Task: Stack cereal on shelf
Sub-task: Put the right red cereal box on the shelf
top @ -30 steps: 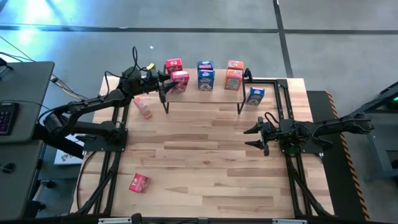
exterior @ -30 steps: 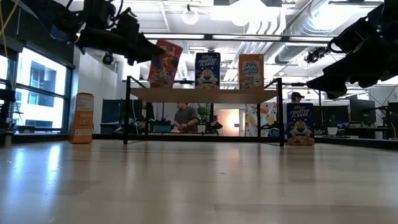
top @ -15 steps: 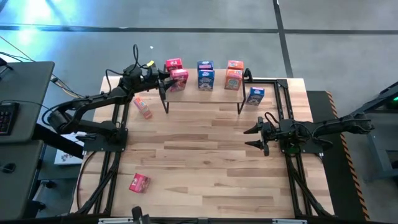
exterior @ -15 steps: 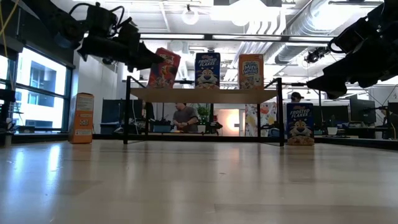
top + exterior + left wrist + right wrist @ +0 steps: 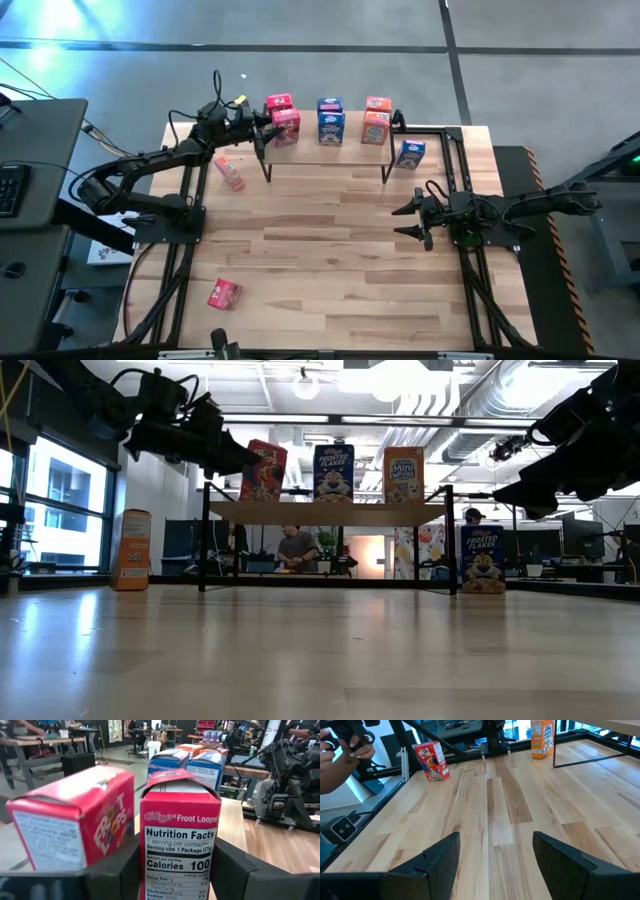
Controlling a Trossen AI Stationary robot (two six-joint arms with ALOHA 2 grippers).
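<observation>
The shelf (image 5: 354, 137) (image 5: 330, 512) stands at the table's far side. A pink-red cereal box (image 5: 286, 124) (image 5: 263, 470) stands upright on its left end, with my left gripper (image 5: 268, 127) opening around it. Other pink-red (image 5: 75, 832), blue (image 5: 331, 127) and orange (image 5: 376, 127) boxes stand on the shelf beside it. My right gripper (image 5: 412, 222) (image 5: 492, 860) hangs open over the table's right part with nothing between its fingers. My left gripper has the pink-red box between its two fingers, one on each broad face; the narrow nutrition side (image 5: 180, 860) faces the wrist. The fingers (image 5: 230, 870) come level from the table's left. The box stands upright with its bottom on the shelf top.
An orange box (image 5: 230, 172) (image 5: 131, 550) stands on the table left of the shelf. A blue box (image 5: 410, 153) (image 5: 482, 560) stands right of it. A pink-red box (image 5: 224, 294) (image 5: 432, 760) sits near the front left corner. A person's hand (image 5: 340, 752) shows beyond the table.
My left gripper has moved a little toward the far edge and down with the pink-red box. The box was tilted over the shelf's left end and now stands upright on the shelf top.
</observation>
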